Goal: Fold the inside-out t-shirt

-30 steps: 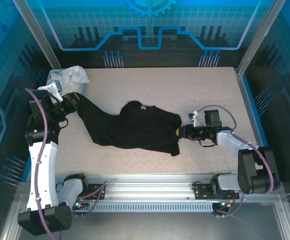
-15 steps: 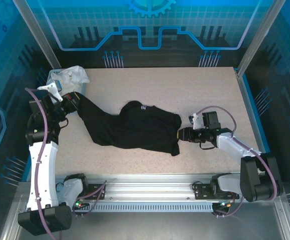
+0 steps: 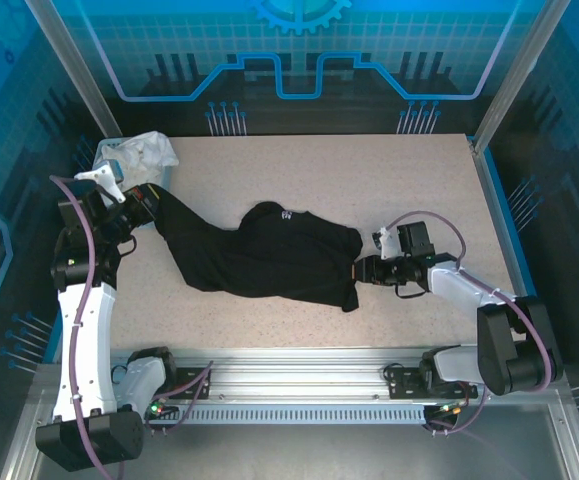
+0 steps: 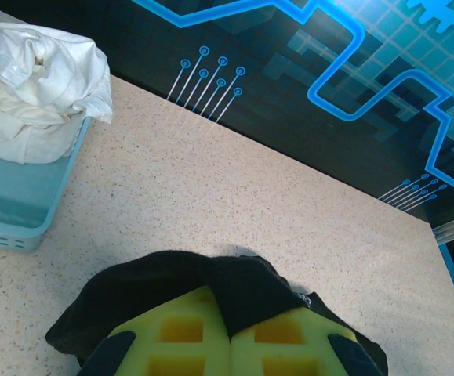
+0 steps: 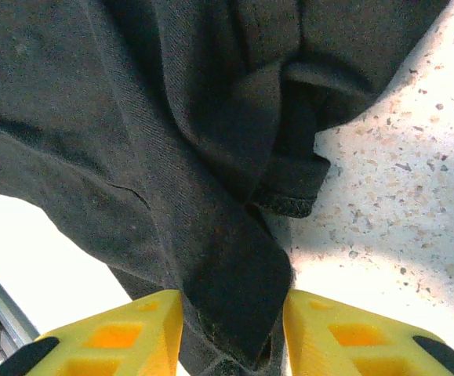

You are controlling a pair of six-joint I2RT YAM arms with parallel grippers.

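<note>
The inside-out t-shirt (image 3: 269, 255) lies bunched in a long black strip across the middle of the table, with a small white label showing on top. My left gripper (image 3: 147, 200) holds its left end, raised well off the table. In the left wrist view the yellow fingers (image 4: 172, 337) are shut together with a flap of the t-shirt (image 4: 250, 286) pinched between them. My right gripper (image 3: 361, 268) is at the shirt's right end, low on the table. Its yellow fingers (image 5: 125, 329) stand apart with a hemmed fold of the t-shirt (image 5: 234, 274) between them.
A light blue basket (image 3: 106, 152) at the back left corner holds a white cloth (image 3: 149, 150), close behind my left gripper; the basket wall (image 4: 15, 211) and the cloth (image 4: 30, 86) also appear in the left wrist view. The speckled tabletop (image 3: 369, 180) stretches behind the shirt.
My right gripper has shifted slightly toward the shirt's right end and now has the fold between its fingers. The left arm and the shirt's left end have not moved.
</note>
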